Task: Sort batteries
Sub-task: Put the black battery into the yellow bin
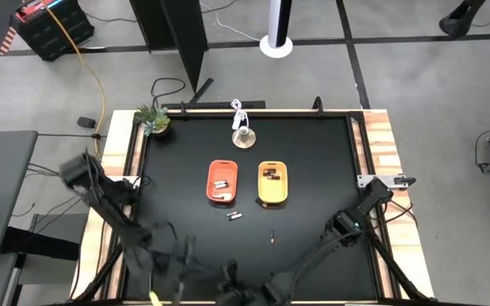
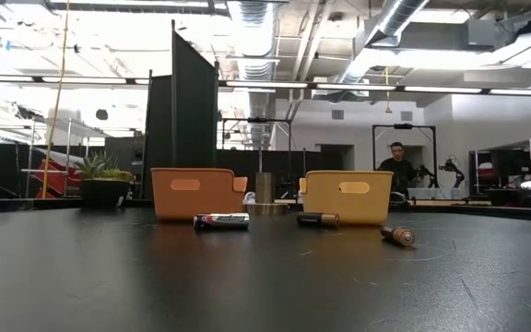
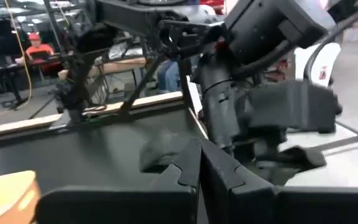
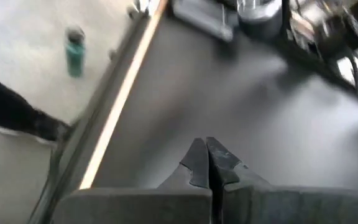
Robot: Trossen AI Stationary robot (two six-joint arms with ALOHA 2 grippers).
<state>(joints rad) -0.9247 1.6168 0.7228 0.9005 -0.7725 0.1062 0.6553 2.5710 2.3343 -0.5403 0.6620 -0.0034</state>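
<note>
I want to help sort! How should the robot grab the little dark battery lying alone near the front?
Grip the lone dark battery around its middle, coming straight down from above. It lies flat on the table with open space around it, so an end effector's fingers can close across its narrow width.

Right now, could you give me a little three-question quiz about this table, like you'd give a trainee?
1. True or false: every battery already lies inside a tray.
2. How many batteries lie loose on the black table, outside the trays?
3. Which tray stands nearer the left arm's side: A) the orange tray, B) the yellow tray?

Key:
1. False. Some batteries lie in the trays, others on the table.
2. Three: a silvery-white battery, a dark battery close by it, and another dark battery lying apart.
3. A.
</note>
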